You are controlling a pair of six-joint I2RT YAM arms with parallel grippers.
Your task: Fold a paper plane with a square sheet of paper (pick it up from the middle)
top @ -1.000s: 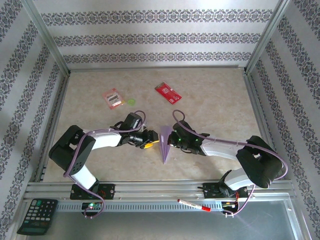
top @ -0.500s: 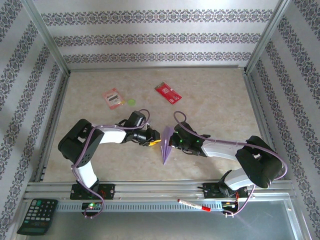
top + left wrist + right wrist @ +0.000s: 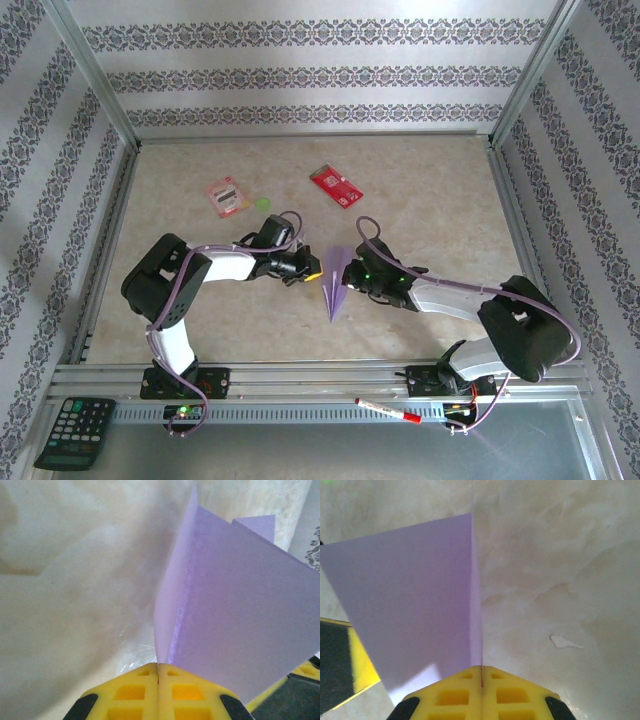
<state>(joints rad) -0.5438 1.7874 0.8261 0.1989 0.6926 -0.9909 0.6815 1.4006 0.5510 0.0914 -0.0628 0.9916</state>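
The plane [image 3: 334, 285] is held near the middle of the table [image 3: 430, 200], between the two arms. Its sharp nose is pointed at the near edge. Whether its belly is touching the table cannot be told.

The left gripper [image 3: 158, 672] is closed tight, and the outer edge of one wing is pinched in it. The right gripper [image 3: 481, 677] is closed tight too, and the outer edge of the other wing is pinched in it from the other side. In both wrist views a lilac wing is seen standing up out of the yellow jaws.

The plane is probably very light, so almost no force is needed to lift it. The paper is thin and soft, so it can be bent, crushed or torn with ease. A hard tug from both sides at once should be avoided, or the fold could be ripped. The paper may also be a bit smooth, so it could be lost from a loose pinch.

The best place to be held is likely the middle fold, where the layers are stacked and the paper is stiffest. The wings are floppy and are best left alone.

The red card [image 3: 335, 186] is lying far off and is not in the way.
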